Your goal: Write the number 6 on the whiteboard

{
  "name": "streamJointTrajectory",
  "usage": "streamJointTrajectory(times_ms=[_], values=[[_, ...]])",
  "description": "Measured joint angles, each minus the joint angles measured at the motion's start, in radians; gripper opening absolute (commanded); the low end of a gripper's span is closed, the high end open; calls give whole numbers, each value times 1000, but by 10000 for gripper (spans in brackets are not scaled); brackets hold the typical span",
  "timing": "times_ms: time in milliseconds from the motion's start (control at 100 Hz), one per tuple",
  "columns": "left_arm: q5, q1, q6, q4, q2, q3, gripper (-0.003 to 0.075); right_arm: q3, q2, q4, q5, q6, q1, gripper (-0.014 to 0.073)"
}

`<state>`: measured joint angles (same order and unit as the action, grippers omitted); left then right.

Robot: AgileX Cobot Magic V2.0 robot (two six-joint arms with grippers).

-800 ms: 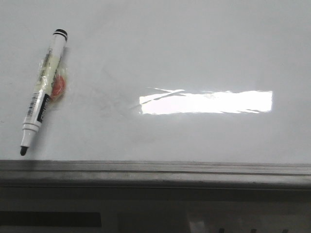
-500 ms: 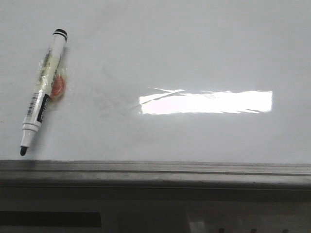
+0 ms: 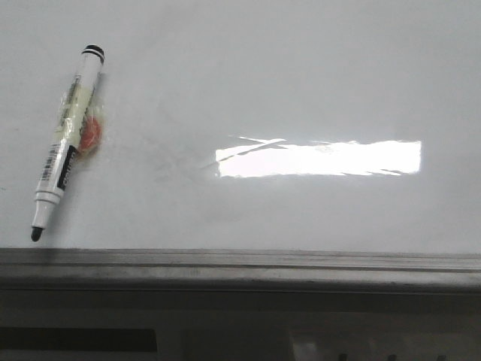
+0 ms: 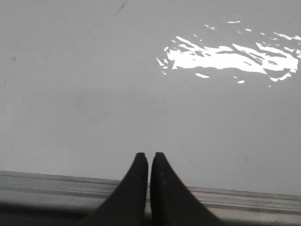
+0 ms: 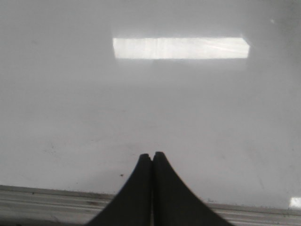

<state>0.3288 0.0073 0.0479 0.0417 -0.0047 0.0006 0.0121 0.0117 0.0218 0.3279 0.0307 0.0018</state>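
Observation:
The whiteboard (image 3: 301,75) fills the front view, glossy white with a bright rectangular glare and a grey metal frame along its near edge. No number 6 shows on it; only faint smudges mark the surface. A white marker pen (image 3: 66,143) with a black tip lies uncapped on the board at the left, tip toward the frame. Neither arm appears in the front view. My left gripper (image 4: 149,155) is shut and empty, its tips over the board just past the frame. In the same way, my right gripper (image 5: 152,155) is shut with nothing in it.
A small orange-red piece (image 3: 91,132) under clear tape sits against the marker's barrel. The grey frame (image 3: 240,265) runs the full width at the front, also seen as the frame (image 4: 56,186) and the frame (image 5: 47,200) beneath each gripper.

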Motion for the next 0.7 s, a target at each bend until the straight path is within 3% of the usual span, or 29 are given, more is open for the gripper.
streamJointTrajectory(times_ms=[390,700], values=[[-10,0,0,-2,0,0,-20,0,0,0,-6,0,0,-64],[-45,0,0,-20,0,0,-20,0,0,-41,-109,0,0,-64]])
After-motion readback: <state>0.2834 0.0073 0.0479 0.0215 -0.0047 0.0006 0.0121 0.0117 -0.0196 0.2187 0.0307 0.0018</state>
